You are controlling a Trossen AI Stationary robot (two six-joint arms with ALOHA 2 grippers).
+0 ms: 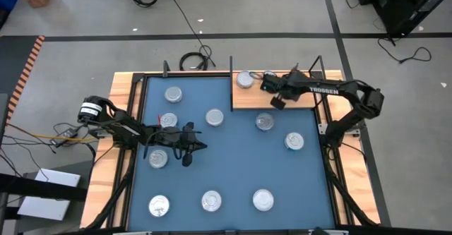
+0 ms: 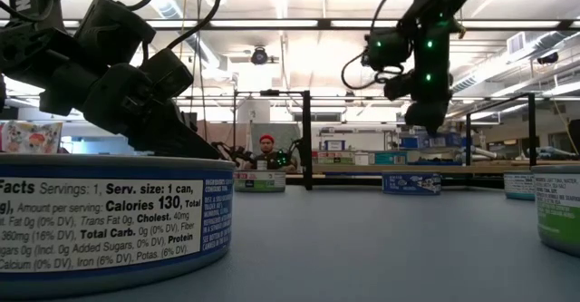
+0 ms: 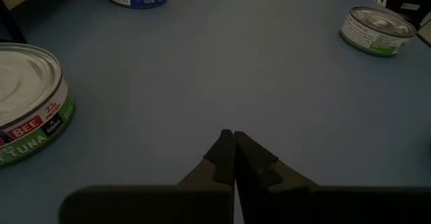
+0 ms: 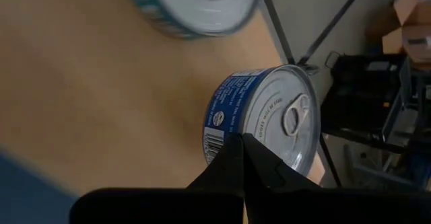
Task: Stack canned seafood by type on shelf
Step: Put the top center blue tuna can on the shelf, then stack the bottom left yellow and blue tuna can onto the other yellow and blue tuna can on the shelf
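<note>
Here, R fingers [image 4: 242, 158] closed, maybe touching tin [image 4: 269, 120]

Silver-lidded tins [image 1: 215, 118] carry blue or green side labels; the mat [image 1: 233, 164] is blue, the shelf [image 1: 296, 102] light-brown wood, both arms dark.

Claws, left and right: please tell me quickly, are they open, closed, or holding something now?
Left claw: closed, empty, above the blue mat.
Right claw: closed, holding nothing, over the shelf near a tin.
</note>
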